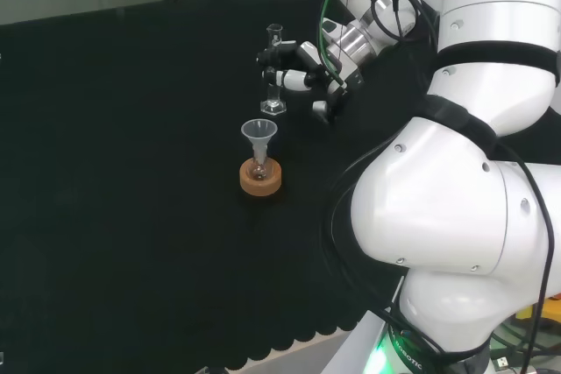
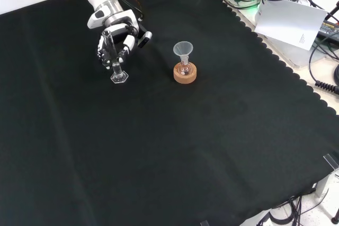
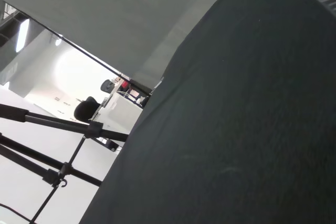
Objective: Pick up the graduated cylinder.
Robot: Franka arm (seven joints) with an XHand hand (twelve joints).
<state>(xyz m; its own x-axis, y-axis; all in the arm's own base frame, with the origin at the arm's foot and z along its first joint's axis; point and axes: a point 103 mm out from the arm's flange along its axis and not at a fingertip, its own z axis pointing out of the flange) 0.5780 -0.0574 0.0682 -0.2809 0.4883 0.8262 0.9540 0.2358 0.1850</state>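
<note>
On the black cloth [image 2: 159, 146], the hand [image 1: 302, 76] curls round the upright graduated cylinder [image 1: 273, 72] (base down).

I see matt black cloth [image 2: 159, 146] on table, finely textured | graduated cylinder [image 1: 274, 72] clear, glassy | funnel [image 1: 259, 133] clear, glossy | stand [image 1: 261, 179] rough cork | hand [image 2: 117, 38] glossy black-and-white plastic | arm [image 1: 456, 208] smooth glossy white

black cloth [image 2: 185, 146], pale wall [image 3: 105, 14], office chair [image 3: 86, 109]
</note>
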